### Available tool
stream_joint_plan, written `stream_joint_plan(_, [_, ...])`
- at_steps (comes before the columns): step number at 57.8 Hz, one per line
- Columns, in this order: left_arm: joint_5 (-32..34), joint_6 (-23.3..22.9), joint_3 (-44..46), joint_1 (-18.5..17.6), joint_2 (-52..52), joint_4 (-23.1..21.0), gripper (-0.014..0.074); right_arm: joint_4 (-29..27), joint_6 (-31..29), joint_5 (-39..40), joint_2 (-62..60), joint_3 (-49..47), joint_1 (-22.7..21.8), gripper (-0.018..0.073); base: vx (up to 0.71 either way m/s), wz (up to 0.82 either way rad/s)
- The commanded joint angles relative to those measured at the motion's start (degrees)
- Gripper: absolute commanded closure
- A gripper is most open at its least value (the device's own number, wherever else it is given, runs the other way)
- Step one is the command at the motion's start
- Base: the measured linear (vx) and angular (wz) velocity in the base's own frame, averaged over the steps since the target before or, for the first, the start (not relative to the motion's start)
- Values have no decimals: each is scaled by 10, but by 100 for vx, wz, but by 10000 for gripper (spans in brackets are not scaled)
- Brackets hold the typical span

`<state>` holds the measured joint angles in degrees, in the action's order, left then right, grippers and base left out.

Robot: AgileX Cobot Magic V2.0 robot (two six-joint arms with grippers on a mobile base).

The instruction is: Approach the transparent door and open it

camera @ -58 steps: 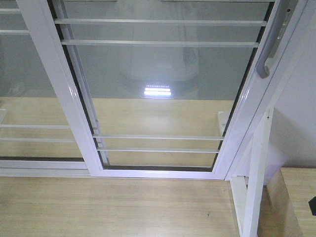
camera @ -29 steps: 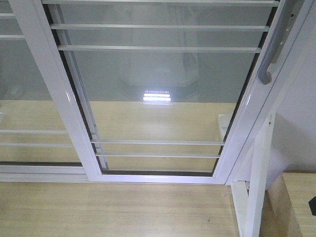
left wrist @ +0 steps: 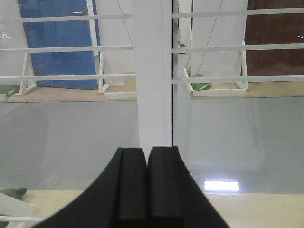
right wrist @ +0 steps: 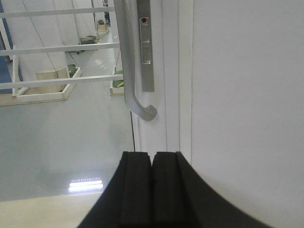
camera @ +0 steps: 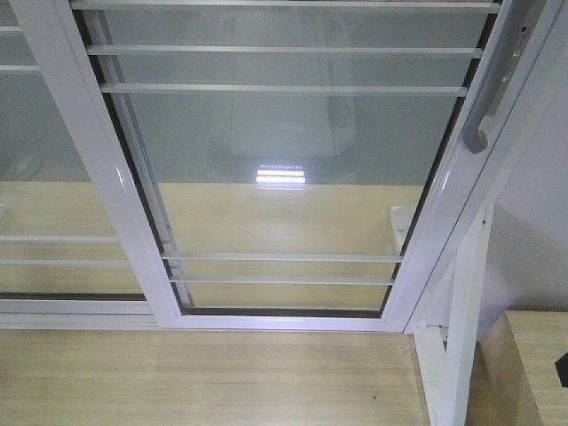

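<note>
The transparent door [camera: 293,133] fills the front view: clear glass in a white frame, thin white bars across it. Its curved silver-grey handle [camera: 484,98] runs down the right stile, and shows close in the right wrist view as the handle [right wrist: 130,71], above and slightly left of my right gripper [right wrist: 152,154]. That gripper is shut with nothing in it. My left gripper [left wrist: 146,149] is also shut and empty, facing a white door stile [left wrist: 152,71] between two glass panes. Only a black tip of my right gripper shows in the front view.
A second white-framed glass panel [camera: 44,177] stands to the left. A white wall [right wrist: 247,95] is right of the door. A white post [camera: 461,311] and a wooden surface [camera: 532,355] sit at the lower right. Wood-look floor [camera: 204,382] lies before the door.
The door frame sits slightly lower and larger in the front view than a second ago, so the view has crept closer. The last half second shows almost no shift.
</note>
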<state>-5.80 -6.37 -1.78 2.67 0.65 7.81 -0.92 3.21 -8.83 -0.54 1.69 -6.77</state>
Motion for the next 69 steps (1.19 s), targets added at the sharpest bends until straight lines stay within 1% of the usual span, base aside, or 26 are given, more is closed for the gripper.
stream_joint_plan(1, [48,-4,-7,1,-3,-2,594,2,-6,48,-9,2,-1,565,0,0])
stream_joint_plan(25, [48,-3,-7,1,-3,0,594,2,-6,48,-9,2,-1,565,0,0])
stream_joint_plan(29, [58,0,-7,1,-3,9,594,2,-6,48,-9,2,-1,565,0,0])
stream_joint_plan(42, [87,-1,-7,1,-3,9,594,6,-6,50,-9,2,-1,565,0,0])
stream_joint_plan(48, [113,-2,-7,1,-3,9,594,5,-6,52,-9,2,-1,565,0,0])
stream_joint_plan(51, [135,-2,-7,1,-3,9,594,5,-6,63,-9,2,-1,565,0,0])
stream_joint_plan(54, [159,-13,-7,1,-3,8,594,5,-6,83,-9,2,-1,565,0,0])
stream_joint_plan(60, [200,-36,-2,1,-3,8,594,5,-7,158,-9,2,-1,565,0,0])
stream_joint_plan(65, [246,-37,-2,1,-3,8,594,2,-7,219,-9,-2,-1,565,0,0])
stream_joint_plan(67, [265,-41,1,1,-3,8,594,2,-7,231,-9,-10,-1,565,0,0])
stream_joint_plan(69, [270,-53,11,1,-3,8,594,3,-7,230,-9,-23,-1,565,0,0])
